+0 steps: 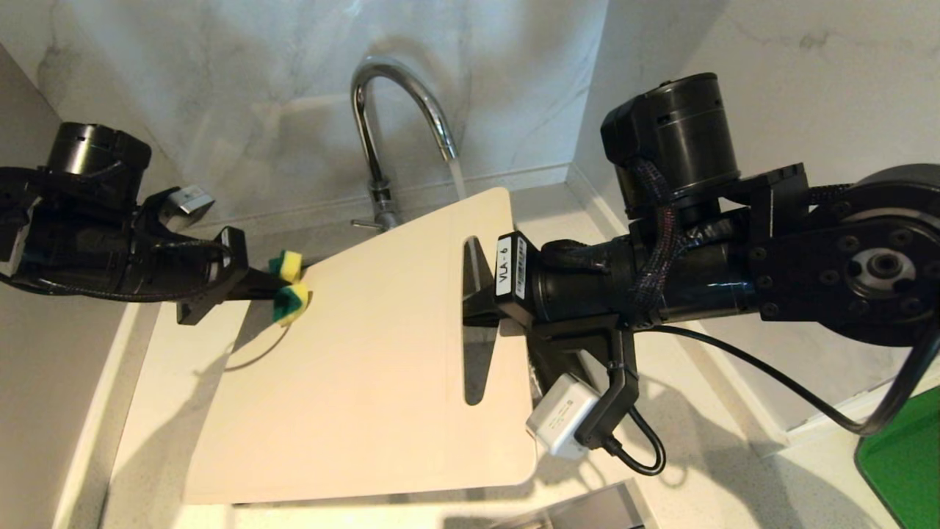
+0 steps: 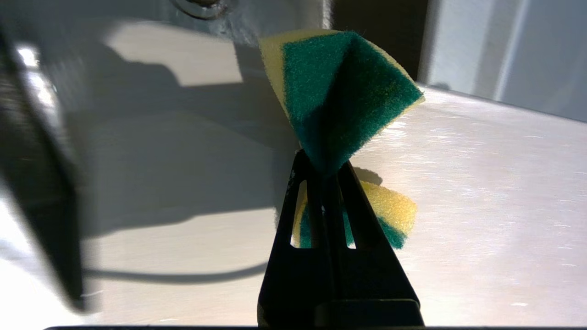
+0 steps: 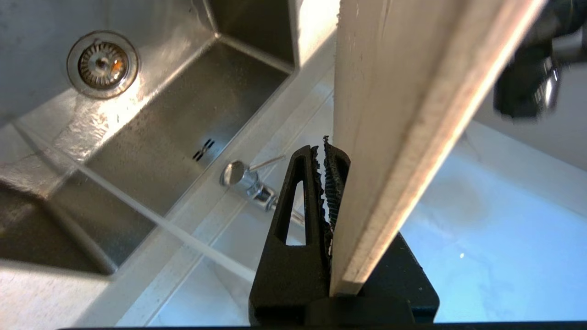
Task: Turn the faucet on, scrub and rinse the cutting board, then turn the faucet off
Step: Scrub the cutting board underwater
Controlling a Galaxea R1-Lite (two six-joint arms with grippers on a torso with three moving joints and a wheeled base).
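Cream cutting board [image 1: 367, 353] pinched between right fingers [image 3: 293, 215].

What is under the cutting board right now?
The steel sink with its drain strainer shows below the cutting board, with running water falling past. In the head view the board covers most of the basin.

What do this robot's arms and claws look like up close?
Both arms are matte black with chunky round joints and braided cables running along them. The right arm carries a white label printed VLA-6, a small white box below it and a loose black cable. Each claw, left gripper and right gripper, has two slim black wedge-shaped fingers with slot cut-outs.
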